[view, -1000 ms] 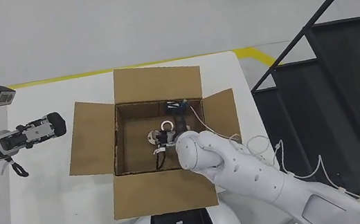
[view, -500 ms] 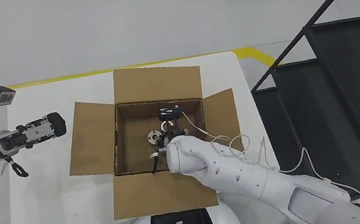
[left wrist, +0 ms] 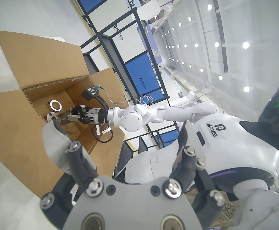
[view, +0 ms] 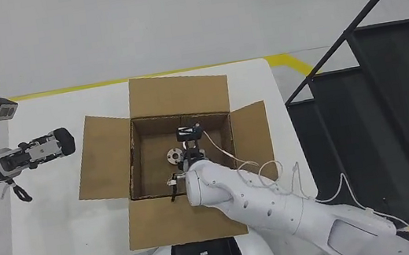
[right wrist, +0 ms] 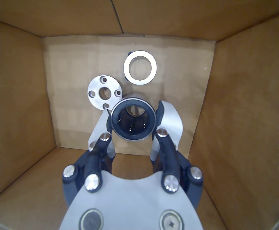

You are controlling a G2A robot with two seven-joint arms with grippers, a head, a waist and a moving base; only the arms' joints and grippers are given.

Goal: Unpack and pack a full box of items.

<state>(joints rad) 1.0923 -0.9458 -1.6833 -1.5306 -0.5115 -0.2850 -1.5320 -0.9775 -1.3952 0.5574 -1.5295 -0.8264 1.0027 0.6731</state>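
At the left edge of the desk, the left gripper hangs over the white top, well apart from the cardboard box. Its fingers are spread wide with nothing between them. Mid-desk, the box stands with all four flaps folded out. On its floor lie a flanged metal disc with bolt holes and, just beside it, a plain metal ring. Close by them, down inside the box, the right gripper is clamped on a cylindrical bearing, one finger on either side of its body, its black-rimmed bore facing the wrist camera. Whether the bearing touches the disc or the floor cannot be told.
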